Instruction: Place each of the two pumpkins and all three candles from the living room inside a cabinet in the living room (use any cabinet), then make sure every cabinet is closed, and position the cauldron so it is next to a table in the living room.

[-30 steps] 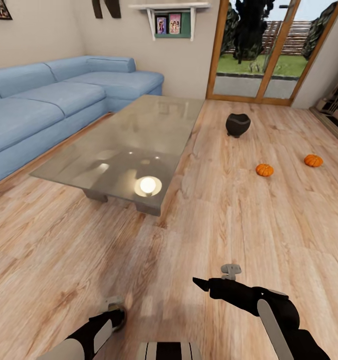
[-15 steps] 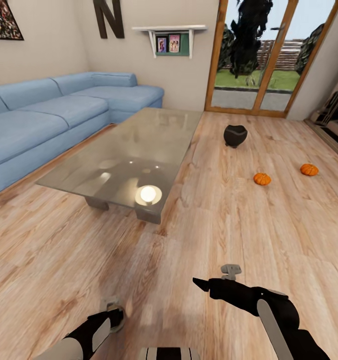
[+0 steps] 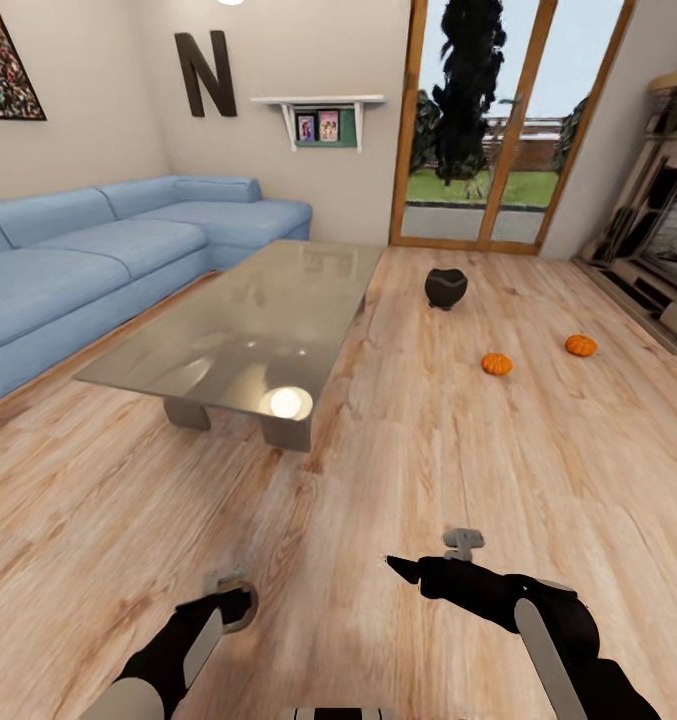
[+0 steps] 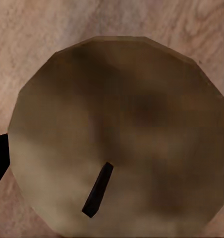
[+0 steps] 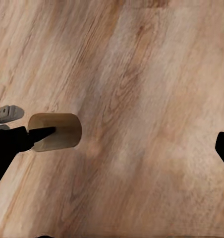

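1. We see the two pumpkins on the plank floor (image 3: 398, 480), out to the right of the coffee table (image 3: 248, 330): the nearer pumpkin (image 3: 496, 364) lies well apart from the table's right edge, and the farther pumpkin (image 3: 580, 345) lies beyond it, toward the fireplace (image 3: 658, 260) at the right wall.
2. The cauldron (image 3: 445, 288) stands upright on the floor near the table's far right corner, not touching it, between the table and the glass doors (image 3: 478, 130).
3. The table's glossy top carries a bright round lamp reflection close to its near edge.
4. The blue sofa (image 3: 98, 260) wraps the table's left and far sides.
5. A wall shelf (image 3: 321, 112) hangs beyond the table's far end.
6. Our left gripper (image 3: 233, 597) hangs over the floor on the near side of the table, holding a round beige object between its fingers.
7. Our right gripper (image 5: 134, 141) hovers over bare planks on the table's near side, its fingers spread wide apart with nothing between them.
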